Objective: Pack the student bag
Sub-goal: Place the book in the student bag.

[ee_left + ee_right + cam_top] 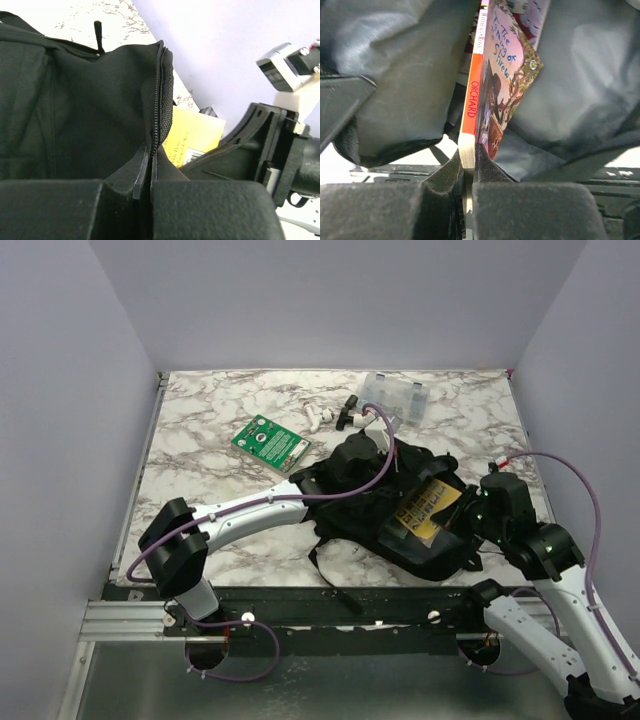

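Left hand point(145, 177) nips student bag point(75, 115), right hand point(468, 167) book point(497, 85)

A table point(200, 455) topped in white, grey-veined marble stands boxed in by a plain pale lavender back wall point(340, 300), left wall point(60, 440) and right wall point(595, 350), softly and evenly lit, with a ribbed aluminium rail point(120, 618) at its near left edge.

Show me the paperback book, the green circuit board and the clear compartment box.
paperback book point(505, 75): right wrist view, front cover.
green circuit board point(270, 443): top view, its middle.
clear compartment box point(395, 397): top view, its lid.
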{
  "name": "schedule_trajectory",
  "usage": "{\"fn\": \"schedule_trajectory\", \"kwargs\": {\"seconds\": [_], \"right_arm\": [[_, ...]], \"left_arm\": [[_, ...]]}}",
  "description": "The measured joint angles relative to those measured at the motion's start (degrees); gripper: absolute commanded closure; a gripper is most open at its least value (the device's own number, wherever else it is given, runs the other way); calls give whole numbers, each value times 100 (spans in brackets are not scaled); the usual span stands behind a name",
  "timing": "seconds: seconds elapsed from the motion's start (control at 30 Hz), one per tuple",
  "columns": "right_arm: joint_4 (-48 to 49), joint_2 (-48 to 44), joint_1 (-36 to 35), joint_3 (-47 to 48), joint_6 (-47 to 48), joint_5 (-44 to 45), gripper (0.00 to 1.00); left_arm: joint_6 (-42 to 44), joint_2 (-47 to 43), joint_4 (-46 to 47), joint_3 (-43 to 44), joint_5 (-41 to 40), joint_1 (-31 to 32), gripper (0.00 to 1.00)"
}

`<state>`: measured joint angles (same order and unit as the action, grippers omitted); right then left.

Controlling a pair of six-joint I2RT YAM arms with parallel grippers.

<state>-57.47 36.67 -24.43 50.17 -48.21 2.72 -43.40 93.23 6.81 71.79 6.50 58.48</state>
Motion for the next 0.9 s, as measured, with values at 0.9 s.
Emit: {"fn": "schedule_trajectory", "kwargs": {"seconds": [0.9], "right_arm": [[1591,796,63,-632,153,-1027,94]], "left_arm": [[15,-142,188,-35,223,-13,100]]}}
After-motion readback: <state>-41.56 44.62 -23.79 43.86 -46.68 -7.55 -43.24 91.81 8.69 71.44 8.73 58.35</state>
